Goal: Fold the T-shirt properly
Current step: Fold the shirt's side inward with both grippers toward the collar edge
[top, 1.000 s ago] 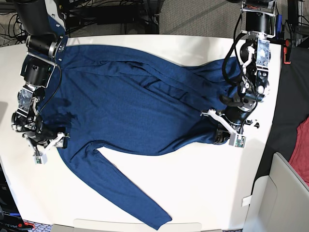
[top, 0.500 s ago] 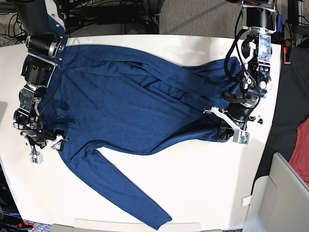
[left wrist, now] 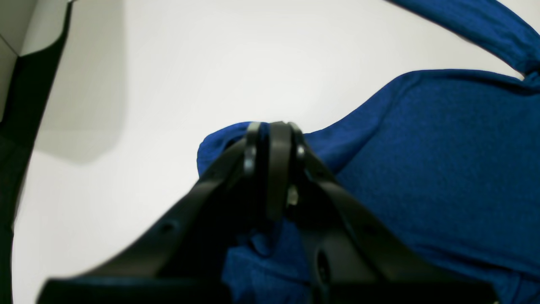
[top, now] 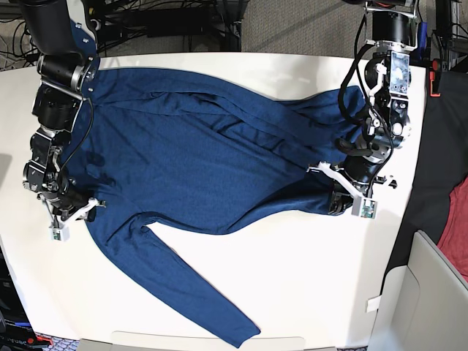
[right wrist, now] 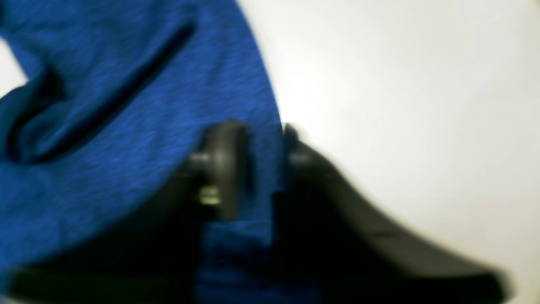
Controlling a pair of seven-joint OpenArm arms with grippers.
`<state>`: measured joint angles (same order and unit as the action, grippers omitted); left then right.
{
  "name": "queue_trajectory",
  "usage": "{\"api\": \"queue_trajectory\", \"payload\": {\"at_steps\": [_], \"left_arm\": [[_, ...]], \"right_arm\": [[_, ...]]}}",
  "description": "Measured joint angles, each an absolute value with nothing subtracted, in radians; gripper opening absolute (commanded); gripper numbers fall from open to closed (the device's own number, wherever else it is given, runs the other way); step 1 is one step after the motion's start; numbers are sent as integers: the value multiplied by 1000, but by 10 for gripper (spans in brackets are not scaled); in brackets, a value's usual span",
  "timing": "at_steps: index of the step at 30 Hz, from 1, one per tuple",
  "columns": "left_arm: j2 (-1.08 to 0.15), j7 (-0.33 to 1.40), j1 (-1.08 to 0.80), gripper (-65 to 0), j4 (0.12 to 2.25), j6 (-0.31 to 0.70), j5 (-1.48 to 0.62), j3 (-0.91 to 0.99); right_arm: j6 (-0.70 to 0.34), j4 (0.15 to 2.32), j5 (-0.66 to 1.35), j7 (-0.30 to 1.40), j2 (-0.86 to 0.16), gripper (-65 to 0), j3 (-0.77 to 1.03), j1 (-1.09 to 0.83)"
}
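One edge of shirt (top: 197,153) pinched: left claw (left wrist: 270,139) clenched on hem, right claw (right wrist: 261,156) closing on shoulder edge; lift evenly, keeping cloth taut.

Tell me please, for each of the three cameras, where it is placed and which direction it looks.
Base: high above the white table, looking down at the shirt; both arms show.
Left wrist: on the left arm, looking along the left gripper, shut on the shirt's edge.
Right wrist: on the right arm, blurred, looking along the right gripper, whose fingers straddle the shirt's edge.
Shared: all three views show the shirt and the table.
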<state>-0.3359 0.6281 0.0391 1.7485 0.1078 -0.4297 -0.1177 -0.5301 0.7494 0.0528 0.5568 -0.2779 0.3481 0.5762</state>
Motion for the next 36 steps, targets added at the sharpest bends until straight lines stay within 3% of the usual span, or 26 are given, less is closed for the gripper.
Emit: {"api": "queue_trajectory", "payload": {"at_steps": [1, 8, 20, 27, 36], "left_arm": [[-336, 628, 33, -649, 1757, 107, -430, -118], [-336, 625, -13, -649, 1812, 109, -430, -105], [-334, 624, -140, -649, 1878, 109, -432, 25], [-336, 624, -184, -649, 1898, 112, -433, 33], [-336, 625, -205, -649, 1874, 115, -433, 23]], "right_arm": [[-540, 749, 56, 567, -276, -650, 353, 577], [-677, 918, 170, 762, -276, -647, 364, 505], [-679, 1387, 586, 1121, -330, -647, 611, 200], [-678, 1526, 800, 1149, -362, -647, 717, 44], [-678, 1628, 902, 1157, -356, -647, 826, -131]]}}
